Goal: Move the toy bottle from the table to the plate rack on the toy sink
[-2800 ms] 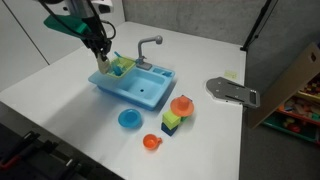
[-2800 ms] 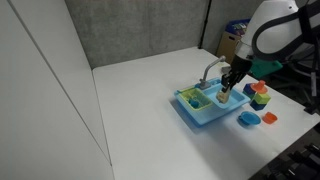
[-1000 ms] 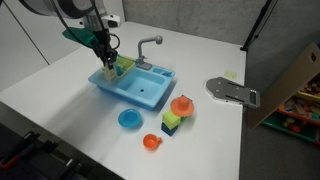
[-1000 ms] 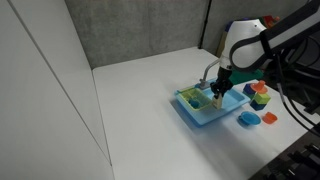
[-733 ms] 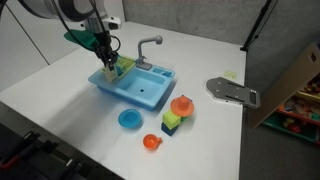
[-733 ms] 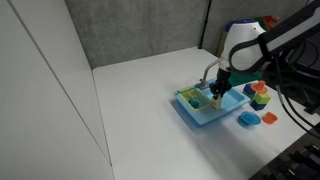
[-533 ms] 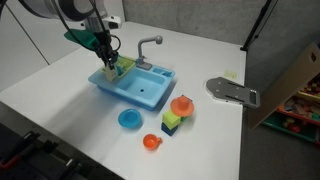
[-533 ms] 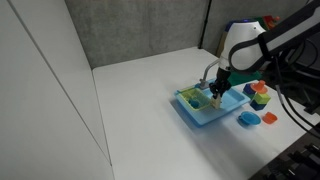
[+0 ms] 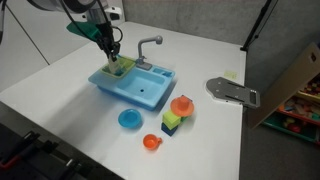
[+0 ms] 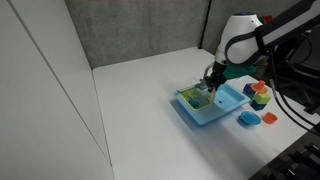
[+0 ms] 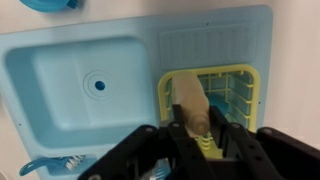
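Now the gripper [image 9: 113, 56] sits higher above the plate rack [image 11: 243, 96] than 0.5 s ago, jaws parted, gripping the toy bottle. The toy bottle [image 11: 190, 98] is held over the rack on the toy sink [image 11: 60, 85].

The toy sink [image 11: 80, 60] is smooth, light blue plastic with a faint sheen. Its plate rack [image 11: 254, 100] is yellow-green moulded plastic, slightly glossy. The toy bottle [image 11: 190, 95] looks pale beige and matt. The table [image 9: 50, 95] is white, smooth and matt, the faucet [image 9: 148, 43] a dull grey. The gripper [image 11: 192, 138] shows matt black fingers [image 11: 135, 152].
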